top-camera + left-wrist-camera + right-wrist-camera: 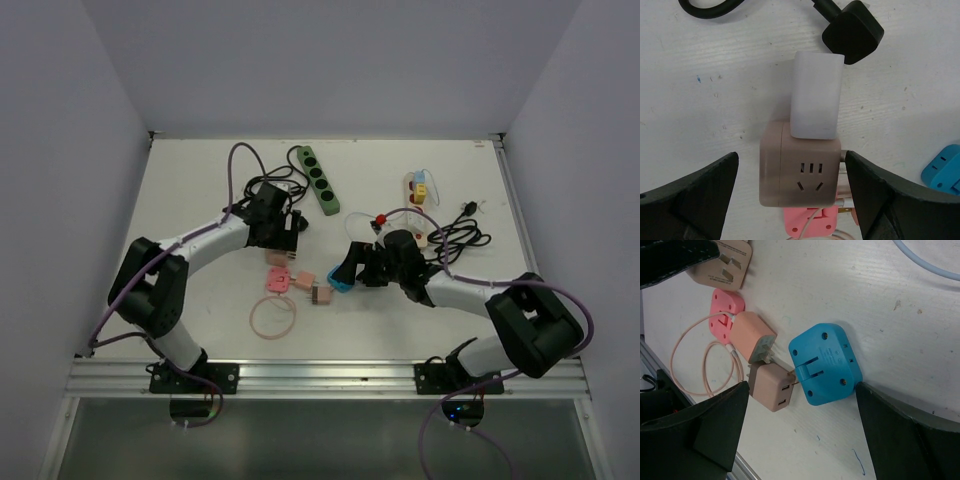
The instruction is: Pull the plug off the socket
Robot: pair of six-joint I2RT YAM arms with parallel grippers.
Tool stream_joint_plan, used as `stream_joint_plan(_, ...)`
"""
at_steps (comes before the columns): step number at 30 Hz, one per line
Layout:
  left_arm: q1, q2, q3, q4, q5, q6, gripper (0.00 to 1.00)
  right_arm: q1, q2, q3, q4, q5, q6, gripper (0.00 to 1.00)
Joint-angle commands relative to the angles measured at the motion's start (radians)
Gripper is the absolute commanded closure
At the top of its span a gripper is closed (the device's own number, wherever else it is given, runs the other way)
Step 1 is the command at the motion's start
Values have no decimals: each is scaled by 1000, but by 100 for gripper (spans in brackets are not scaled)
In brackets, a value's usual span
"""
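The left gripper [791, 195] is wide open and holds nothing. The tan cube socket [800, 175] sits between its fingers. The right gripper [802, 405] is wide open too, over a flat blue plastic adapter [825, 362]. The white block plug [816, 95] looks pushed into the cube's far side. With a loose grab, cube and plug could slide together.

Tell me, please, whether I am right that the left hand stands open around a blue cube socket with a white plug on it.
Not quite: the cube socket is tan, not blue, as the left wrist view shows. The left hand does stand open around it, one finger on each side, and the white plug is on it. One blue thing is a separate blue adapter, seen in the right wrist view.
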Motion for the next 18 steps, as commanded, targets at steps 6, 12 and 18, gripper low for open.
stream_joint_plan(6, 3, 75, 74, -39, -34, 22, 15, -2, -61, 23, -31, 34, -55, 8)
stream_joint_plan(12, 3, 101, 65, -13, -25, 5, 34, 1, -61, 21, -27, 26, -57, 8)
stream_joint_plan(18, 3, 46, 51, 18, -9, 20, 62, 1, -102, 38, -57, 22, -94, 8)
